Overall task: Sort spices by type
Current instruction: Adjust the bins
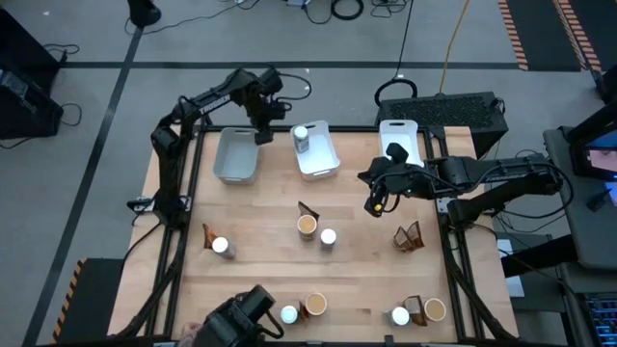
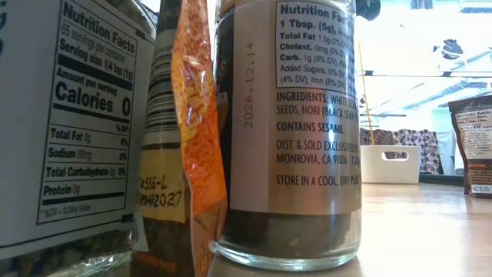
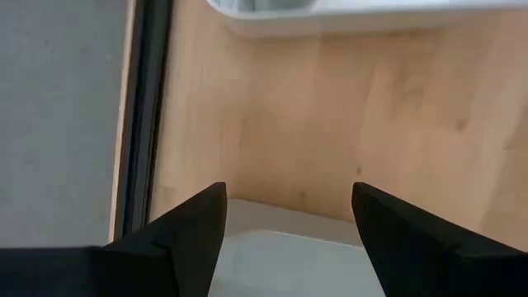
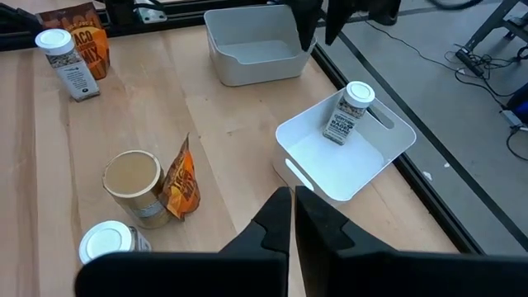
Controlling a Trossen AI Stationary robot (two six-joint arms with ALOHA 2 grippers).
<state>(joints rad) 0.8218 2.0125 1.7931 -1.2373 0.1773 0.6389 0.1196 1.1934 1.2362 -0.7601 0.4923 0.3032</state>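
My left gripper [image 1: 262, 133] hangs open at the far side of the table. It is over the gap between the grey tray [image 1: 236, 156] and the white tray [image 1: 318, 152], with nothing between its fingers [image 3: 198, 227]. A white-capped jar [image 4: 346, 111] stands inside the white tray. My right gripper [image 1: 374, 202] is shut and holds nothing, above the table right of centre. On the wood rest the other spices. A tub [image 1: 307, 226], a pouch [image 1: 308, 209] and a jar [image 1: 328, 237] sit mid-table. A jar and pouch [image 1: 218, 243] are at the left, and a pouch [image 1: 409, 236] at the right.
A third white tray [image 1: 397, 135] stands at the far right, partly under my right arm. Along the near edge stand a jar [image 1: 289, 313], a tub [image 1: 314, 305], a jar [image 1: 400, 314], a pouch [image 1: 415, 308] and a tub [image 1: 434, 309]. The camera stand [image 1: 241, 318] sits at the near edge.
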